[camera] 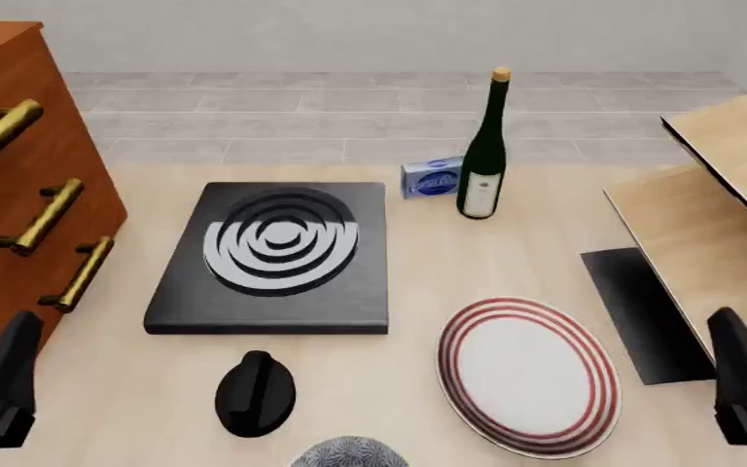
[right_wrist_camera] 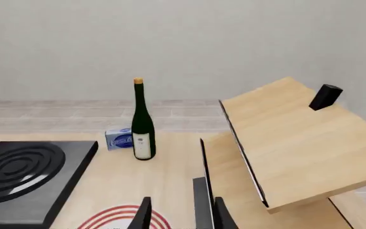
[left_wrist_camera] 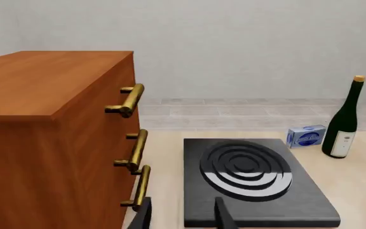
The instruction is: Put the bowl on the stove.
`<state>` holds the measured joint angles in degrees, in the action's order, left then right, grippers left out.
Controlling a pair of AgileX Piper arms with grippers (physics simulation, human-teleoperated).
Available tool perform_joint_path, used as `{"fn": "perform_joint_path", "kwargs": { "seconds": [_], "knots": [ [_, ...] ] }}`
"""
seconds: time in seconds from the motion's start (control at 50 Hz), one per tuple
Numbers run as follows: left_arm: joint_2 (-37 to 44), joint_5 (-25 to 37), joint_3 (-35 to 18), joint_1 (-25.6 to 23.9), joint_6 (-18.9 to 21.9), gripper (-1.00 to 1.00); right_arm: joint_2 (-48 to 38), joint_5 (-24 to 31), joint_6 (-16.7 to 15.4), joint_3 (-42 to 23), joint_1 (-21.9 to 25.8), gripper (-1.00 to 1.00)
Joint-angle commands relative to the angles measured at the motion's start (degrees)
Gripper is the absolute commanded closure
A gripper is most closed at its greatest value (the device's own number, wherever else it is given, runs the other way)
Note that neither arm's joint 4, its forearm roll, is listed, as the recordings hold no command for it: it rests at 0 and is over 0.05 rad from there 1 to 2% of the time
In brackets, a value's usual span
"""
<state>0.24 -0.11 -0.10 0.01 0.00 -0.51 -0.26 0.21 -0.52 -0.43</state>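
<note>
The speckled grey-and-white bowl point(camera: 347, 453) sits at the table's near edge, cut off by the frame's bottom, between both arms. The stove point(camera: 276, 255), a black slab with silver-grey burner rings, lies beyond it toward the left; it also shows as the stove point(left_wrist_camera: 247, 174) and the stove point(right_wrist_camera: 17, 171). My left gripper point(camera: 13, 355) hovers near the front left corner, open and empty, well left of the bowl. The left gripper point(left_wrist_camera: 181, 201) faces the stove's near edge. My right gripper point(camera: 734, 350) stands open and empty at the front right. The wrist views do not show the bowl.
A black knob point(camera: 257, 392) lies between bowl and stove. A white red-ringed plate point(camera: 529, 375) lies right of the bowl. A wine bottle point(camera: 482, 156) and blue box point(camera: 432, 177) stand right of the stove's far end. A wooden cabinet point(camera: 23, 195) is left, a wooden shelf point(camera: 724, 195) and black mat point(camera: 640, 311) right.
</note>
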Motion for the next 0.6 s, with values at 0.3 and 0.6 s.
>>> {"fn": "perform_joint_path", "kwargs": {
  "seconds": [0.3,0.6],
  "knots": [
    [0.5,-0.22,-0.22,0.13,0.0,-1.0,0.49,1.32,-2.29,-0.32,2.28,-1.0],
    [0.54,-0.26,-0.21,0.14,0.0,-1.0,0.51,7.19,-16.49,-7.97,17.42,-1.0]
  ]
}}
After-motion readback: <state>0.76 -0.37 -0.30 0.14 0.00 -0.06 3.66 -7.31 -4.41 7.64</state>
